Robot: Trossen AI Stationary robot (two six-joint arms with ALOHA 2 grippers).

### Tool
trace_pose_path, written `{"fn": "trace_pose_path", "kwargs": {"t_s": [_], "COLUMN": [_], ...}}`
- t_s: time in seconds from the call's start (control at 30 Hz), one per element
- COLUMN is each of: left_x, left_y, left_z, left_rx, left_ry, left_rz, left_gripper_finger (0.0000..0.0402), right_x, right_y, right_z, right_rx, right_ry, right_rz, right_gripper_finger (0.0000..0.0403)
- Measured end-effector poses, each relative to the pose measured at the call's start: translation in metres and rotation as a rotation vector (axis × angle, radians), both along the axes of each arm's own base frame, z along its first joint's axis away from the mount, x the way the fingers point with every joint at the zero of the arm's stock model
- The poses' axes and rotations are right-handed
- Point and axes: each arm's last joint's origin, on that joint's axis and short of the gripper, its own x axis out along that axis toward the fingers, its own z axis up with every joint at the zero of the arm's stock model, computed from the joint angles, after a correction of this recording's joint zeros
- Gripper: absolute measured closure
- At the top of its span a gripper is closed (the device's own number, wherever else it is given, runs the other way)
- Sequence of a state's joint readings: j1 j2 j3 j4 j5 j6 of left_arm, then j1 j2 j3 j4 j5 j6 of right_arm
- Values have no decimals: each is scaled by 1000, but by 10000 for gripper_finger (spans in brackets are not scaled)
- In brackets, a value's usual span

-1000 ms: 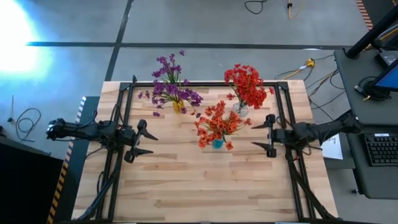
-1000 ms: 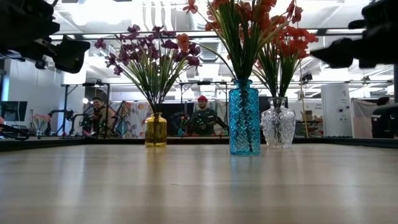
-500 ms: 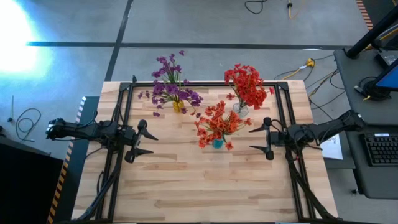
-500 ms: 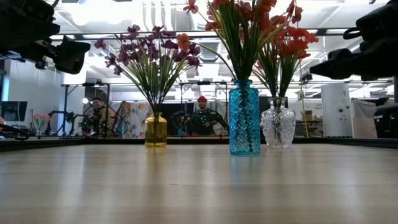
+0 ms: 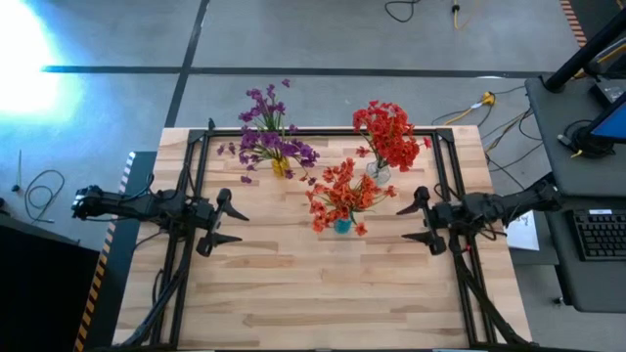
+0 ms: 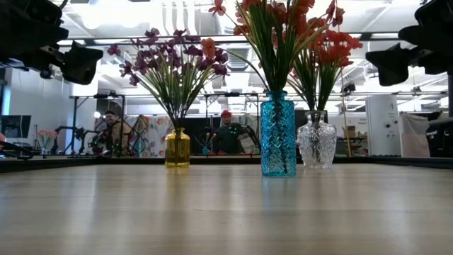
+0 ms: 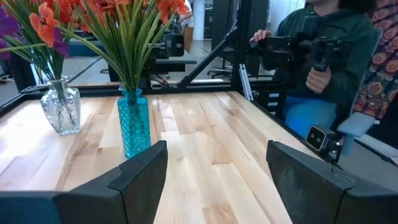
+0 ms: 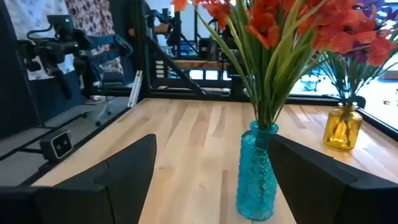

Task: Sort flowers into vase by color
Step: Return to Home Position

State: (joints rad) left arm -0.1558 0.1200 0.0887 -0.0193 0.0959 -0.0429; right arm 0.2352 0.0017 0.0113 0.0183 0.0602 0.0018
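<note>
Three vases stand on the far half of the wooden table. A yellow vase (image 5: 280, 167) holds purple flowers (image 5: 269, 137). A clear glass vase (image 5: 379, 172) holds red flowers (image 5: 389, 132). Nearer, in the middle, a blue vase (image 5: 341, 225) holds red-orange flowers (image 5: 342, 193). My left gripper (image 5: 242, 226) hangs level over the table's left part, open, with nothing between its fingers, pointing toward the blue vase (image 7: 134, 127). My right gripper (image 5: 402, 224) hangs level over the right part, open and with nothing in it, facing the same vase (image 8: 256, 168).
Black frame rails (image 5: 199, 186) run along the table's left, right and far sides. Bare wood (image 5: 313, 293) lies between the vases and the near edge. A seated person (image 7: 323, 56) shows beyond the table's right side, and other people (image 6: 228, 134) stand in the room behind.
My right gripper has swung a little sideways to point more toward the near side, staying open over the table's right part. The vases and flowers stand as before.
</note>
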Motion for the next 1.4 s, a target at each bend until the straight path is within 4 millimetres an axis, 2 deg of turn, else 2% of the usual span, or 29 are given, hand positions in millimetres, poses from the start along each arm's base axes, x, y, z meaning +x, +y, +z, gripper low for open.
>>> {"fn": "trace_pose_path", "kwargs": {"t_s": [0.27,0.47,1.4], "left_x": [2,3,9], "left_y": [0,0,-1], "left_z": [-1,-3,-10], "left_rx": [3,6,19], "left_ry": [16,36,117], "left_rz": [1,2,3], "left_gripper_finger": [139,139,139], "right_x": [0,0,2], "right_y": [2,1,2], "right_z": [-1,-1,-3], "right_rx": [4,133,106], "right_ry": [11,34,62], "right_rz": [62,60,57], "right_gripper_finger": [95,96,98]}}
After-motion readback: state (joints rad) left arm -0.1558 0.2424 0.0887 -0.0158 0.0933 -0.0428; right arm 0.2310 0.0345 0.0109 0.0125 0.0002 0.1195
